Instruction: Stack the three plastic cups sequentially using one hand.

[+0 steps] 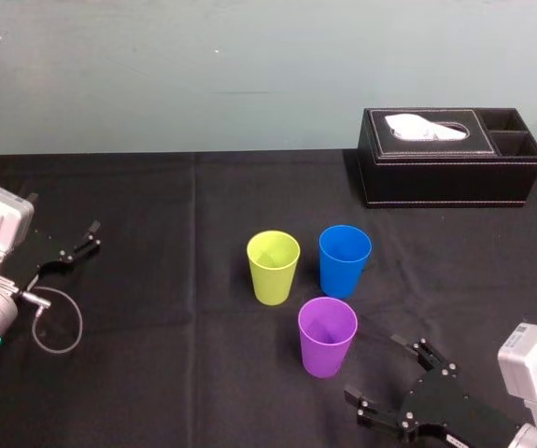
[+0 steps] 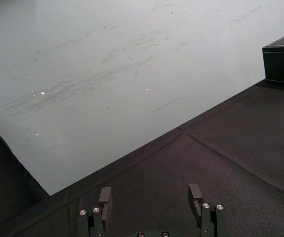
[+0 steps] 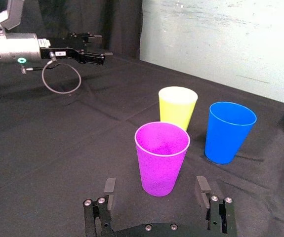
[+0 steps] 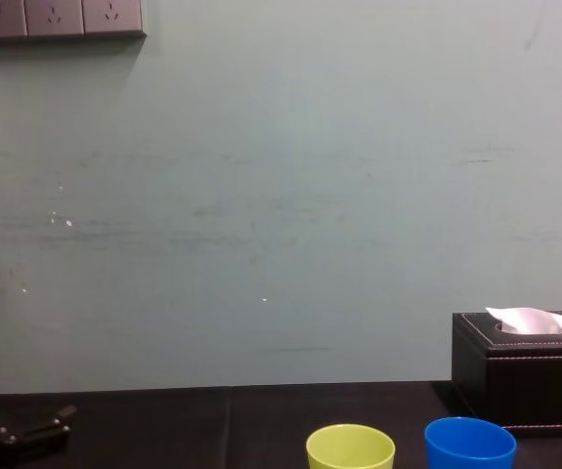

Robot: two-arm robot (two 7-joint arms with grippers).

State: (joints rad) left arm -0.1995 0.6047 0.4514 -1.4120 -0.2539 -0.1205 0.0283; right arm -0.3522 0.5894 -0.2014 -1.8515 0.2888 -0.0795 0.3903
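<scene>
Three plastic cups stand upright and apart on the black cloth: the yellow-green cup (image 1: 274, 266), the blue cup (image 1: 344, 259) to its right, and the purple cup (image 1: 327, 336) nearest me. My right gripper (image 1: 385, 375) is open just right of and in front of the purple cup, not touching it. From the right wrist the purple cup (image 3: 161, 157) stands just ahead of the open fingers (image 3: 108, 190), with the yellow-green cup (image 3: 178, 107) and blue cup (image 3: 228, 131) behind. My left gripper (image 1: 89, 235) rests open at the far left, away from the cups.
A black tissue box (image 1: 448, 156) with white tissue sits at the back right of the table. A loop of cable (image 1: 55, 322) hangs by the left wrist. A pale wall (image 4: 281, 195) rises behind the table's back edge.
</scene>
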